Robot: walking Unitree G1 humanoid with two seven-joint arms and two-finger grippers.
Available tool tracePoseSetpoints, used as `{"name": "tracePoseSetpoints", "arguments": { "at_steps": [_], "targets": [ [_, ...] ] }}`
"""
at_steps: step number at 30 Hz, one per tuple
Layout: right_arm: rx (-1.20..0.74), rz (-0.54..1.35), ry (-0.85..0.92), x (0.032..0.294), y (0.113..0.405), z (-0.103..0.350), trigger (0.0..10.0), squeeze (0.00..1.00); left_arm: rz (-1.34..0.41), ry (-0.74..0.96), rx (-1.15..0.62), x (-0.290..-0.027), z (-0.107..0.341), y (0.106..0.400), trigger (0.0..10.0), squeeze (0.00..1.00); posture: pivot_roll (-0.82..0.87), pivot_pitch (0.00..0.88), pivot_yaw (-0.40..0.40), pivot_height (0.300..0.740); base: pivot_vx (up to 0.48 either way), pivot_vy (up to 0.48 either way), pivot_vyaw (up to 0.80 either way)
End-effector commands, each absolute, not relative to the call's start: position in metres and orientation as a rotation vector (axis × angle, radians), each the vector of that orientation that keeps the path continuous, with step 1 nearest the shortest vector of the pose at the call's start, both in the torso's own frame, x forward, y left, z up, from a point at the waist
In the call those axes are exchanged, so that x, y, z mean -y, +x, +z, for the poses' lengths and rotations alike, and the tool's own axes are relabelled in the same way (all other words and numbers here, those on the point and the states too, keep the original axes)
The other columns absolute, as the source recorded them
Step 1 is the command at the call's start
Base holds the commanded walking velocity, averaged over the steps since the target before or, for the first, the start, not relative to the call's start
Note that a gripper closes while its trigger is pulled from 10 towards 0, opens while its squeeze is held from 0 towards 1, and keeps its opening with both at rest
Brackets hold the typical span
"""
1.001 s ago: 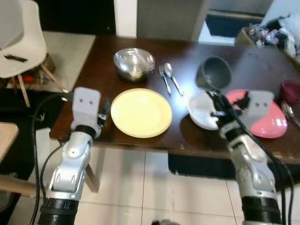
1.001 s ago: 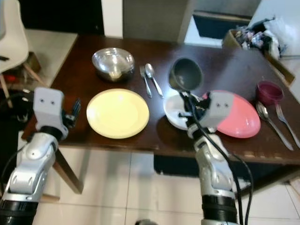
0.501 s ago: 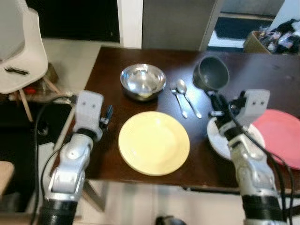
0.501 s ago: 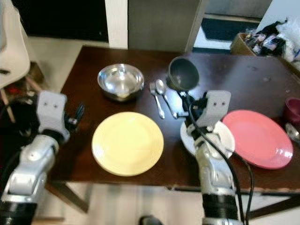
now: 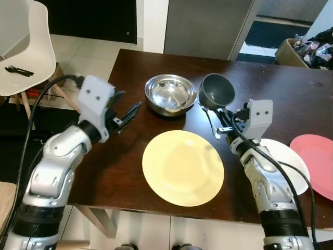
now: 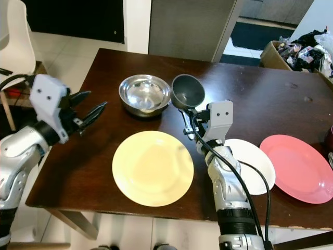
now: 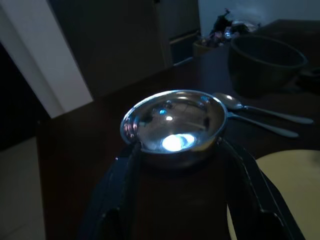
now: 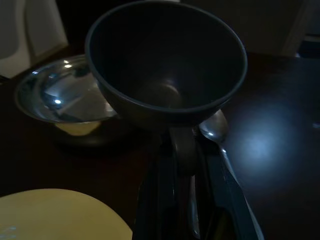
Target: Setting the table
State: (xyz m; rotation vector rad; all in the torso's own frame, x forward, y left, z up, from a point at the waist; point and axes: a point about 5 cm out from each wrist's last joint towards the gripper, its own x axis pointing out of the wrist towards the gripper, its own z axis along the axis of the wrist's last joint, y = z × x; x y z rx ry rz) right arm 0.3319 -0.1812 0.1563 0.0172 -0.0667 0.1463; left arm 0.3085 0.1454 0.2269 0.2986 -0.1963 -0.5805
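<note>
My right gripper (image 5: 225, 124) is shut on the handle of a dark grey cup (image 5: 217, 88). It holds the cup tilted above the brown table (image 5: 109, 172), right beside a steel bowl (image 5: 167, 92). In the right wrist view the cup (image 8: 165, 60) hangs over a spoon (image 8: 215, 130), with its handle pinched between the fingers (image 8: 160, 200). My left gripper (image 5: 126, 112) is open and level, pointing at the steel bowl (image 7: 172, 125) from the left, a short way off. A yellow plate (image 5: 183, 167) lies at the front, with a white plate (image 5: 283, 166) and a pink plate (image 5: 317, 159) to its right.
A spoon (image 7: 260, 109) and a fork (image 7: 262, 129) lie right of the steel bowl, under the cup. A white chair (image 5: 23, 47) with black cutlery on its seat stands off the table's left side. A box of clutter (image 5: 304, 47) sits on the floor at the far right.
The camera has moved closer. My right gripper has carried the grey cup left, from beside the white plate to next to the steel bowl. My left arm has risen and its fingers have opened.
</note>
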Motion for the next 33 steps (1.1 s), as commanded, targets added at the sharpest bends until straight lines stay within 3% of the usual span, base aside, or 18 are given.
{"name": "tracePoseSetpoints", "arguments": {
  "at_steps": [1, 5, 10, 13, 33],
  "targets": [
    [0.044, 0.128, 0.0, 0.183, 0.335, 0.153, 10.0, 0.0, -0.633, 0.335, 0.172, -0.133, 0.222, 0.312, 10.0, 0.0, -0.05, 0.032, 0.012, 0.74, 0.0, 0.0, 0.0],
    [0.005, 0.086, -0.036, 0.188, 0.34, 0.15, 10.0, 0.0, -0.72, 0.387, 0.142, -0.107, 0.221, 0.321, 10.0, 0.0, -0.05, 0.035, 0.018, 0.74, 0.0, 0.0, 0.0],
    [-0.026, 0.057, -0.052, 0.194, 0.343, 0.147, 10.0, 0.0, -0.746, 0.401, 0.103, -0.092, 0.22, 0.325, 10.0, 0.0, -0.05, 0.038, 0.025, 0.74, 0.0, 0.0, 0.0],
    [-0.067, 0.051, -0.053, 0.196, 0.345, 0.141, 10.0, 0.0, -0.853, 0.408, 0.047, -0.077, 0.215, 0.318, 10.0, 0.0, -0.05, 0.044, 0.031, 0.74, 0.0, 0.0, 0.0],
    [-0.143, 0.186, -0.093, 0.17, 0.351, 0.118, 10.0, 0.0, -0.942, 0.448, 0.02, -0.066, 0.219, 0.314, 10.0, 0.0, -0.01, 0.064, 0.039, 0.74, 0.0, 0.0, 0.0]
  ]
}}
